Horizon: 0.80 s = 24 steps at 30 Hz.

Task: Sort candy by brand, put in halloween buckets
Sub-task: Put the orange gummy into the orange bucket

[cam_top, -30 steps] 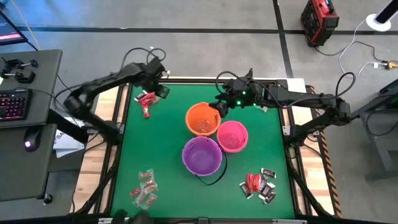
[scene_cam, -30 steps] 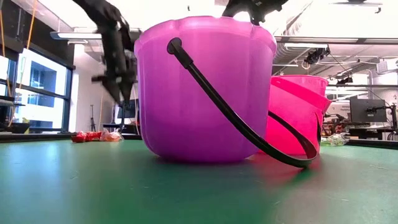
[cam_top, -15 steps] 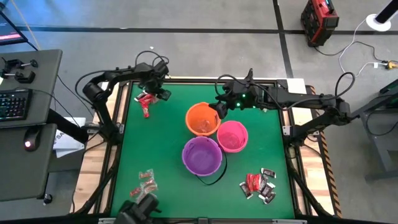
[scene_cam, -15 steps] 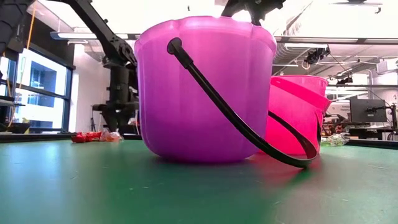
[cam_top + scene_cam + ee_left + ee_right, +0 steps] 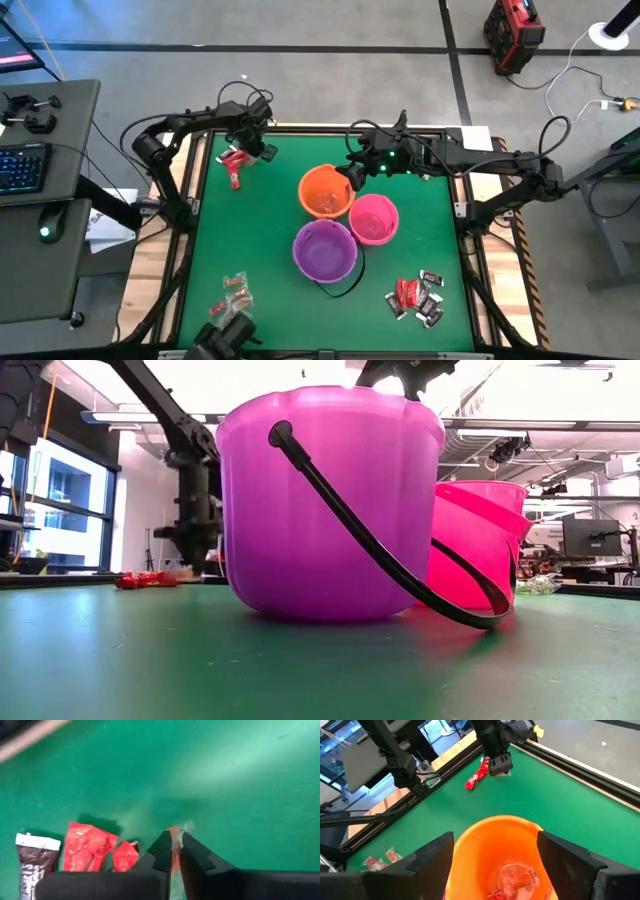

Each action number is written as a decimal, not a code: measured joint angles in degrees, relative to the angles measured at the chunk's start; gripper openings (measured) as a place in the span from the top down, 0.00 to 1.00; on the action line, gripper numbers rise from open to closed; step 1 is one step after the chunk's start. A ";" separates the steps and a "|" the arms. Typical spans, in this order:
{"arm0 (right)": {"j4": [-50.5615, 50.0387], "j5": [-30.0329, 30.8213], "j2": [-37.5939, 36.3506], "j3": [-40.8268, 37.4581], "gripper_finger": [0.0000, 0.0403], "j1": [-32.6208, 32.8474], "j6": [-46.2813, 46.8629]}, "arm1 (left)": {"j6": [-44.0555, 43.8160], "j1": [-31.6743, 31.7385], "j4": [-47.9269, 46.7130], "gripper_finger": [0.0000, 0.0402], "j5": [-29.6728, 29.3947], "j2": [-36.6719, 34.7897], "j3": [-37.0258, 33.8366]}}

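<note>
Three halloween buckets stand mid-table: orange (image 5: 325, 192), pink (image 5: 374, 219) and purple (image 5: 325, 250), the purple one with a black handle (image 5: 380, 550). Candy lies in three heaps: red pieces (image 5: 234, 160) at the far left, red-and-clear ones (image 5: 232, 298) at the near left, mixed ones (image 5: 418, 298) at the near right. My left gripper (image 5: 262, 151) is down at the far-left heap, shut on a clear-wrapped candy (image 5: 175, 870). My right gripper (image 5: 495, 855) hangs open over the orange bucket (image 5: 495, 850), which holds red-and-clear candy (image 5: 517, 880). My left gripper pinches a clear-wrapped candy between its two fingers (image 5: 161, 851). A crinkled wrapper end (image 5: 186, 826) sticks out past the fingertips. The fingers point down at the table from above. Whether the piece rests on the green mat or hangs clear, I cannot tell.
Beside the left gripper lie red pieces (image 5: 87, 846) and a dark brown one (image 5: 34, 857). The table's wooden far-left rim (image 5: 455, 757) is close behind. Open green mat (image 5: 270, 220) lies between the heaps and the buckets.
My left gripper has come down onto the far-left candy heap and has shut on a clear-wrapped piece there. The right gripper has stayed open over the orange bucket.
</note>
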 joint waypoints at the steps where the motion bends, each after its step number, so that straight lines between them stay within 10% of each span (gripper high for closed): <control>1: 0.02 0.02 0.00 0.00 0.31 0.00 -0.27 | -0.30 -0.32 -0.01 0.96 0.09 -1.53 0.00; 13: -1.46 4.89 -4.95 -0.04 0.31 -3.09 -6.86 | -11.68 -25.11 12.68 1.00 7.48 -25.68 0.07; 24: -5.73 5.20 -5.18 -0.04 0.31 -5.33 -7.67 | -14.54 -43.17 29.62 0.91 -4.32 -20.82 0.04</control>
